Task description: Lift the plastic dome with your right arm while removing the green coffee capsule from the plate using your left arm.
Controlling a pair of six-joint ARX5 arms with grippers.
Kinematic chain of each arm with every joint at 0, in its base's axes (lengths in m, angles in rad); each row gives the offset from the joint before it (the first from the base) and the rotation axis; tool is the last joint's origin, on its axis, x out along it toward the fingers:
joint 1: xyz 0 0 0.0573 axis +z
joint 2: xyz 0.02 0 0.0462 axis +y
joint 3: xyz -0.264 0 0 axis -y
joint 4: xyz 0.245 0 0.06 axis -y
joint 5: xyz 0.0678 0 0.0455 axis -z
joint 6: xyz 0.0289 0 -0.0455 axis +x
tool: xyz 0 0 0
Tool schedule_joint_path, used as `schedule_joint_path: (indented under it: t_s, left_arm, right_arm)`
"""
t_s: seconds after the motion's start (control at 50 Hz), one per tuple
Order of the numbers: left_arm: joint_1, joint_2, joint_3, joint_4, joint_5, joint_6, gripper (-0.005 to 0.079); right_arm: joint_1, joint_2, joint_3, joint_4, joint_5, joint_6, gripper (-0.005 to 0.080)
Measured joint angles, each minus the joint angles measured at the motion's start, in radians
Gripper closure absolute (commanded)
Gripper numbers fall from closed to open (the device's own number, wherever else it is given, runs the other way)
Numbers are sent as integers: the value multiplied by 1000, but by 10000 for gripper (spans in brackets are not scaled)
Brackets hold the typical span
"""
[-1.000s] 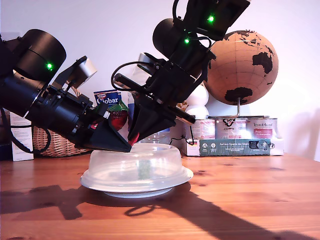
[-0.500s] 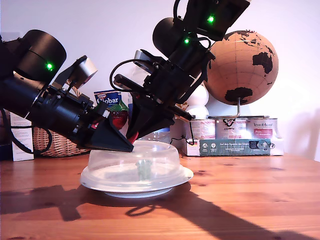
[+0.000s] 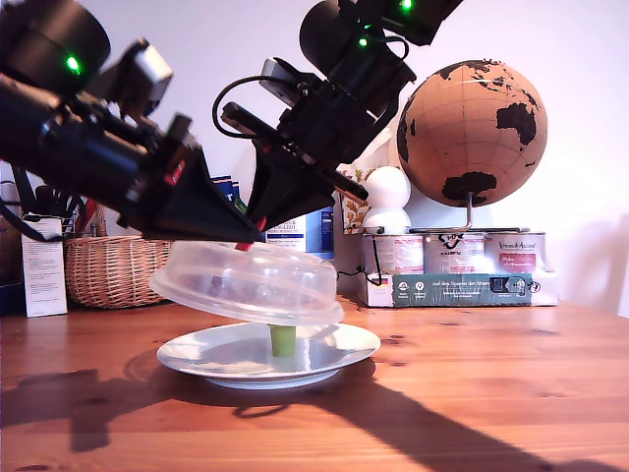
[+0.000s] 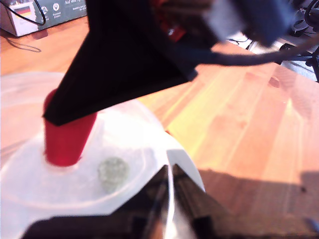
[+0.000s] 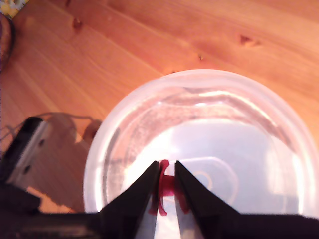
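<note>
The plastic dome (image 3: pixel 246 285) hangs tilted just above the plate (image 3: pixel 354 344), its lower edge toward the exterior view's right. My second gripper (image 3: pixel 259 221), on the cabled arm, is shut on the dome's red handle (image 5: pixel 166 185). The green coffee capsule (image 3: pixel 282 340) stands upright on the plate, below the dome's lower edge. My first gripper (image 3: pixel 246 234), on the bulky arm at the exterior view's left, sits over the dome's top beside the handle. Its fingers (image 4: pixel 154 199) are nearly together with nothing between them. Through the dome (image 4: pixel 30 99) the capsule (image 4: pixel 112 174) shows as a pale blur.
A cork globe (image 3: pixel 472 128) stands at the back on the exterior view's right, above tins and boxes (image 3: pixel 462 270). A wicker basket (image 3: pixel 108 270) and a white carton (image 3: pixel 39 275) are at the back on that view's left. The wooden table (image 3: pixel 491 393) stretches in front.
The dome has risen off the plate and tilted, carried by the second gripper. Both arms moved up. The capsule now stands uncovered below the dome's edge.
</note>
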Motion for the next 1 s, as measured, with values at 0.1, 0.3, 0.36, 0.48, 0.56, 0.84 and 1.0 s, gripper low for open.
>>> schedule_joint_path:
  t_s: [0.1,0.3,0.36,0.48,0.56,0.84,1.0]
  left_arm:
    - [0,-32,0,-78,-1,2,695]
    - [5,-111,0,-238,-21,58,695]
    - [5,-133,0,-272,-48,72,694]
    - [7,-148,0,-342,-90,92,681]
    - [7,-146,-2,-379,-114,110,681]
    - [21,-145,-7,-374,-132,132,681]
    - [26,-85,-7,-301,-132,133,681]
  right_arm:
    - [0,0,0,-25,1,-10,765]
    - [0,0,5,-25,0,-15,765]
    - [-1,0,5,-25,1,-15,765]
    - [-10,0,5,-25,1,-25,765]
    - [-18,0,5,-29,3,-35,765]
    - [-65,0,5,-36,3,-38,765]
    - [-95,0,6,-40,3,-42,765]
